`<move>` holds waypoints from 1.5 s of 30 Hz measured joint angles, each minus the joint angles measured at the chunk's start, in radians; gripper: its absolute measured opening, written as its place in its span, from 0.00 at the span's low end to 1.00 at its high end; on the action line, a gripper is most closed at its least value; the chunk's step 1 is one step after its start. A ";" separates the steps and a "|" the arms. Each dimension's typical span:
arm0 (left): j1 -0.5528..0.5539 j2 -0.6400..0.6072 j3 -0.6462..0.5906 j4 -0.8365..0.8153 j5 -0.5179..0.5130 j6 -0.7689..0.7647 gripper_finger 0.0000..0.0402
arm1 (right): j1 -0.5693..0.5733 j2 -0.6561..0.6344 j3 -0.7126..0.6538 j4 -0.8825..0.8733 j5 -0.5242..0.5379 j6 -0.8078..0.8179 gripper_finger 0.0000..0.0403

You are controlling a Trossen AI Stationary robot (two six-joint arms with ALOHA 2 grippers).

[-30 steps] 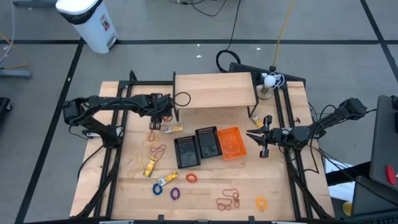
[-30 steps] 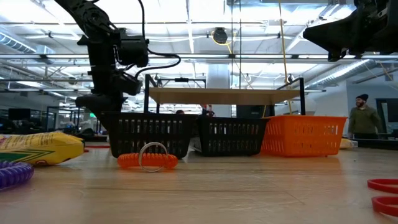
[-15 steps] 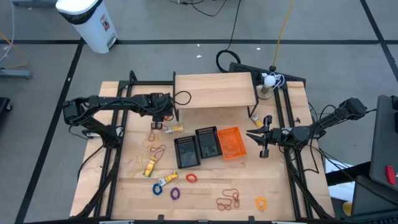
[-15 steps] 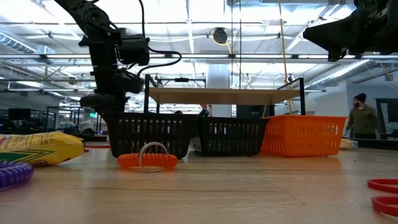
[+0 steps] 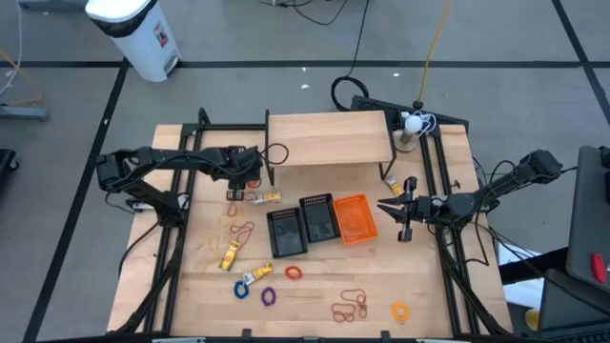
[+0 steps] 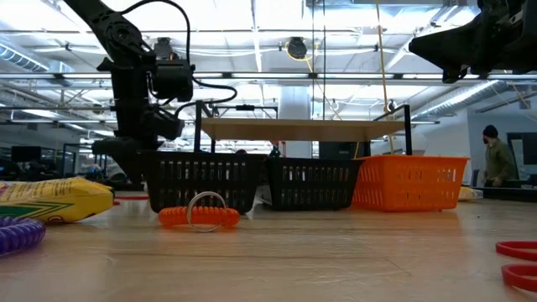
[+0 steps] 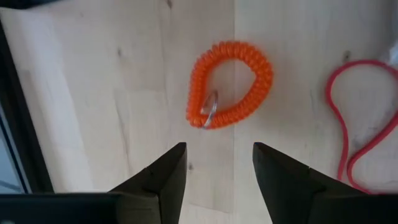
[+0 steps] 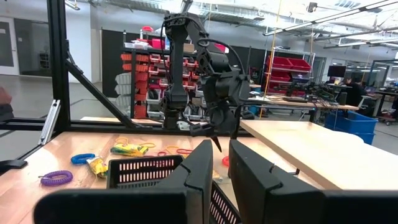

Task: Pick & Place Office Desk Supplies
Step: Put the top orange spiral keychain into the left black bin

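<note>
Orange coil loop [image 7: 230,84]: flat, long axis slanting, metal ring [image 7: 211,109] inside (ring at the end nearer the fingers).
Left gripper [image 7: 219,171]: above it, jaws parted, empty.
Red elastic loop [image 7: 357,118]: beside the coil.
Right gripper [image 8: 221,171]: beside orange basket, jaws nearly closed, empty.

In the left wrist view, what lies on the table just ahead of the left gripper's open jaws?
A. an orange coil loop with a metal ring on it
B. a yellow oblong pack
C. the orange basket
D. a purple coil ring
A: the left wrist view shows the orange coil loop, a small metal ring on it, lying on the bare wood just beyond the left gripper, whose jaws stand apart with nothing between them.
</note>
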 joint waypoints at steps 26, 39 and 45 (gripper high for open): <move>0.003 0.000 -0.030 0.142 -0.019 0.009 0.46 | 0.000 0.000 0.000 0.000 0.000 0.000 0.11; 0.018 0.000 -0.045 0.162 -0.015 0.008 0.46 | 0.000 0.000 0.000 0.000 0.000 0.000 0.11; 0.018 0.000 -0.045 0.164 0.004 0.007 0.46 | 0.000 0.000 0.000 0.000 0.000 0.000 0.11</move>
